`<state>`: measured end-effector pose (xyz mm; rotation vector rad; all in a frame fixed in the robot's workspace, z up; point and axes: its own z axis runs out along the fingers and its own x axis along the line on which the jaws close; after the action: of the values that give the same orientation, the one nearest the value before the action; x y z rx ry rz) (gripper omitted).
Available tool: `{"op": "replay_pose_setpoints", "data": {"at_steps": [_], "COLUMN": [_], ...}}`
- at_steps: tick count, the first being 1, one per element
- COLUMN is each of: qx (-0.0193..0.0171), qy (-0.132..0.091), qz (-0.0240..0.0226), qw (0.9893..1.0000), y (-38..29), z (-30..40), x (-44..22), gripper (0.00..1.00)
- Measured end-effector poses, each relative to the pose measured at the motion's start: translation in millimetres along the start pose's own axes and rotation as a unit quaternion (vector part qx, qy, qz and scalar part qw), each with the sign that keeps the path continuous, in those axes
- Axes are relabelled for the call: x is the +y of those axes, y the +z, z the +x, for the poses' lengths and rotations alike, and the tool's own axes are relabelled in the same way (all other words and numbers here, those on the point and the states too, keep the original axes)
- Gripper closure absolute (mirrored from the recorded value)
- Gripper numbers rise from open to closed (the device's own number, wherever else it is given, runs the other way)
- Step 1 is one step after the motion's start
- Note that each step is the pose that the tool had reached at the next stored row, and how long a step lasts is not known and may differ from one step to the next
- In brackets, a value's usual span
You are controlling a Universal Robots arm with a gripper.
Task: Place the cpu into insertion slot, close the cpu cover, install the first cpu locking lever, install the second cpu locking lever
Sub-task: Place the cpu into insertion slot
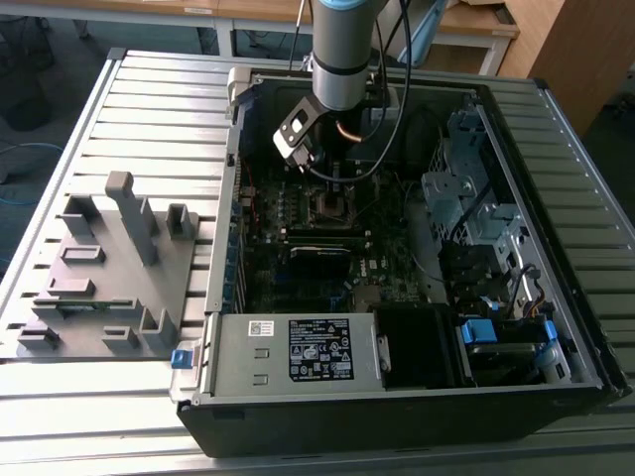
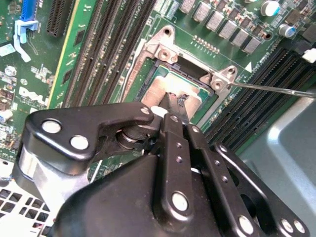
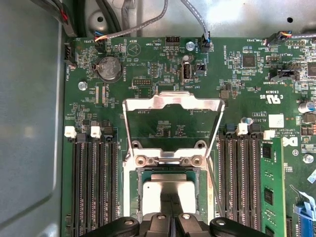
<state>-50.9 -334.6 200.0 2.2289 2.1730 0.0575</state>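
The cpu [image 3: 168,186] lies flat in the insertion slot [image 3: 203,197], its dull silver top showing in both wrist views. In the second wrist view my gripper [image 2: 177,100] is shut, its black tips down on the middle of the cpu [image 2: 155,91]. The cpu cover [image 3: 173,101] stands swung open behind the slot, and green board shows through its window. A thin wire locking lever [image 2: 271,89] sticks out from the slot's corner. From the exterior view, the gripper [image 1: 333,190] reaches down into the open computer case over the slot [image 1: 332,208].
Long black memory slots [image 3: 94,187] flank the socket on both sides. The case walls [image 1: 516,129], a drive cage [image 1: 466,188] and cables crowd the exterior view's right. A power supply [image 1: 298,352] sits at the case front. A grey fixture [image 1: 109,268] lies on the exterior view's left.
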Motion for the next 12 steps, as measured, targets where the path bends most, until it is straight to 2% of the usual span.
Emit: {"op": "replay_pose_setpoints", "data": {"at_steps": [2,7,12], "qx": [-0.0015,-0.0014,-0.0013], "qy": [0.000,0.000,0.000], "qz": [0.0008,0.0008,0.0007], "qw": [1.0000,1.0000,1.0000], "y": [-5.0,-14.8,-16.8], "z": [-0.5,-0.3,-0.3], "x": [0.0,0.4,0.5], "gripper": [0.90,0.90,0.90]}}
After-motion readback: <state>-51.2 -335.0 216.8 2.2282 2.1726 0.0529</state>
